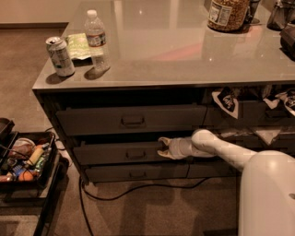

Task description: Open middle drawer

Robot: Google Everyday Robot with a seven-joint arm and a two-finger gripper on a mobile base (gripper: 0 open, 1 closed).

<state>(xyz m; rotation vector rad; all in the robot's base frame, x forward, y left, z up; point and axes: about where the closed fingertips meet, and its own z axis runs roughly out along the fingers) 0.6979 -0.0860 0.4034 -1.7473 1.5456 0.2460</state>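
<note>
Room: brown carpet floor (138, 212) and a big grey cabinet with a shiny counter top (184, 60).
On top: a water bottle (97, 41), a drink can (60, 56) and a green packet (77, 45) sit near the left corner. A jar (226, 14) stands far back.
Floor stuff: a black cart (46, 193) full of small things is to the left. A black cable (138, 189) lies under the cabinet.
Middle drawer: the middle drawer (106, 153) is the grey one between the top drawer (92, 120) and the bottom drawer (110, 174).
Handle: its small handle (135, 154) is in the middle of the front, and nothing holds it.
Gripper: the gripper (165, 146) is at the right end of the middle drawer, up by its top edge, just right of the handle.
Grip: I cannot tell if it is open or closed.
Arm: the white arm (221, 150) reaches in low from the right, likely so it can pull straight out.
Why there: I think it wants to catch the drawer's edge and tug.
How far: the drawer looks almost shut, so most of the pull is left.
</note>
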